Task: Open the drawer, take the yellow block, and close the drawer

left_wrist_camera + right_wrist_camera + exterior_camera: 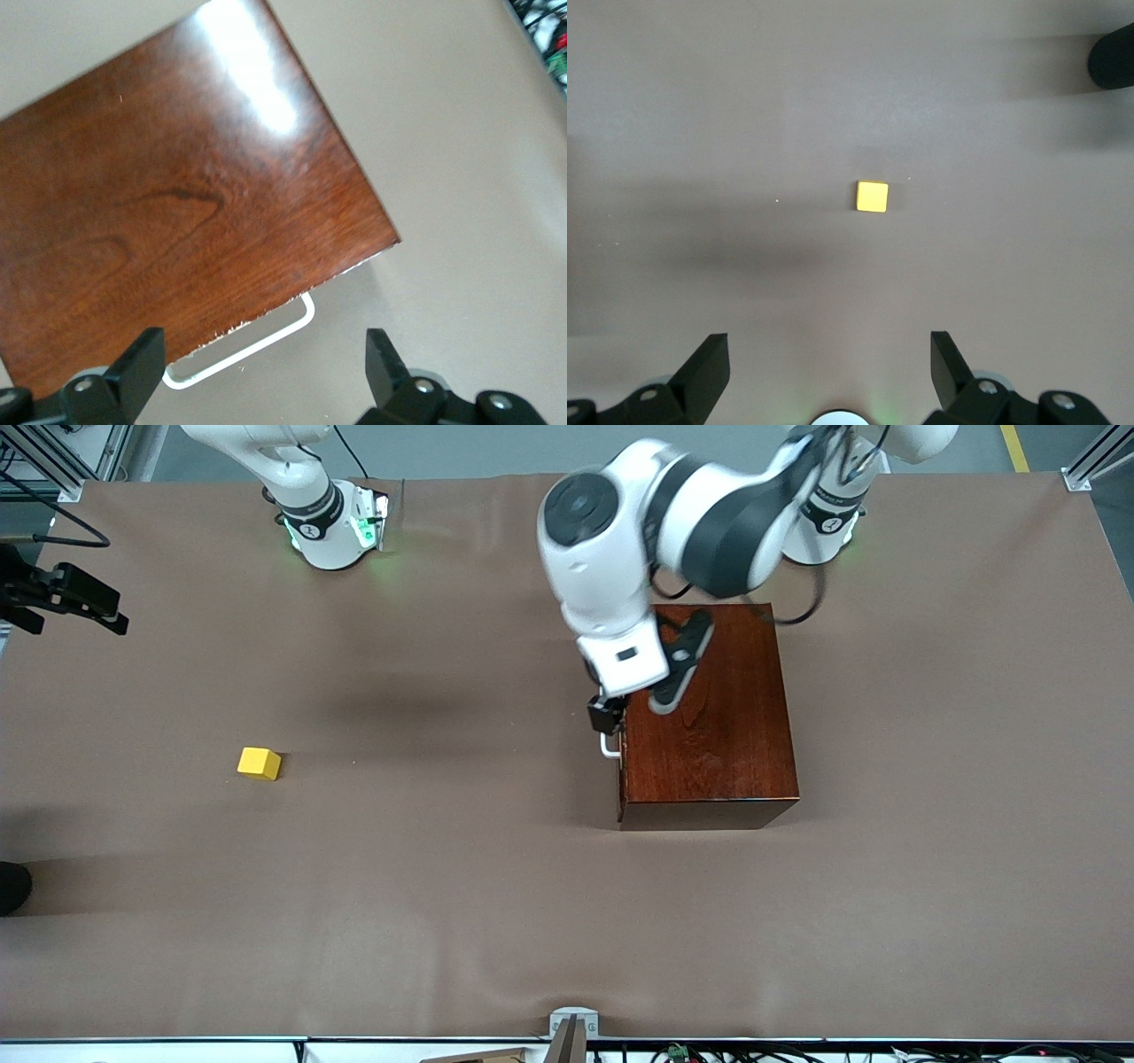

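Observation:
The drawer is shut inside the dark reddish-brown wooden box (pixel 713 717); only its white loop handle (pixel 609 748) sticks out toward the right arm's end. My left gripper (pixel 607 716) hangs open well above that handle (pixel 239 350), one finger (pixel 142 359) near one end of it and the other off to the side, touching nothing. The yellow block (pixel 259 763) lies on the bare table toward the right arm's end. High above it my right gripper (pixel 830 354) is open and empty, looking down on the block (pixel 873 196); this gripper shows at the left edge of the front view.
Brown cloth (pixel 443 886) covers the whole table. My black right gripper juts in at the edge by the right arm's end. A dark round object (pixel 11 887) lies at that same edge, nearer the front camera.

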Controlling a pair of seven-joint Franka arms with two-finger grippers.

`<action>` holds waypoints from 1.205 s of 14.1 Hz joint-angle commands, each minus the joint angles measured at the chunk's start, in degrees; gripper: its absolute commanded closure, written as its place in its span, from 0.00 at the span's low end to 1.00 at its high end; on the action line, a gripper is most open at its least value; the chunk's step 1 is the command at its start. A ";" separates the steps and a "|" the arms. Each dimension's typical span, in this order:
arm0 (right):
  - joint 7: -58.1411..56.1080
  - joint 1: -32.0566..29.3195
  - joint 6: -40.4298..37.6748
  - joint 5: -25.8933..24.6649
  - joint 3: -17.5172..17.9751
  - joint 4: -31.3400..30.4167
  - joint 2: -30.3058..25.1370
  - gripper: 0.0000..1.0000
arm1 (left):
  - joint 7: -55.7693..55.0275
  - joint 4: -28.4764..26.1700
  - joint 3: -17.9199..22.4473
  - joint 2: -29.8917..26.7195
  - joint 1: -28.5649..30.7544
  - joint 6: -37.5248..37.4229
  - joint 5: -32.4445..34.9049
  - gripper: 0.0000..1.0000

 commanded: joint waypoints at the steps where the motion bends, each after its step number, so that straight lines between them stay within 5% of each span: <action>1: -1.16 -0.77 -0.16 -1.65 0.67 1.15 0.19 0.00 | 4.25 -2.57 -0.07 -4.31 2.12 -0.84 -0.60 0.00; 11: -2.47 -2.18 -1.74 0.10 0.49 0.62 0.45 0.00 | 35.26 -4.85 -0.16 -11.00 14.33 -11.65 -5.61 0.00; 17: -2.47 -2.27 -2.45 0.10 0.49 0.36 0.45 0.00 | 57.49 -14.34 -0.16 -21.00 22.76 -12.36 -4.91 0.00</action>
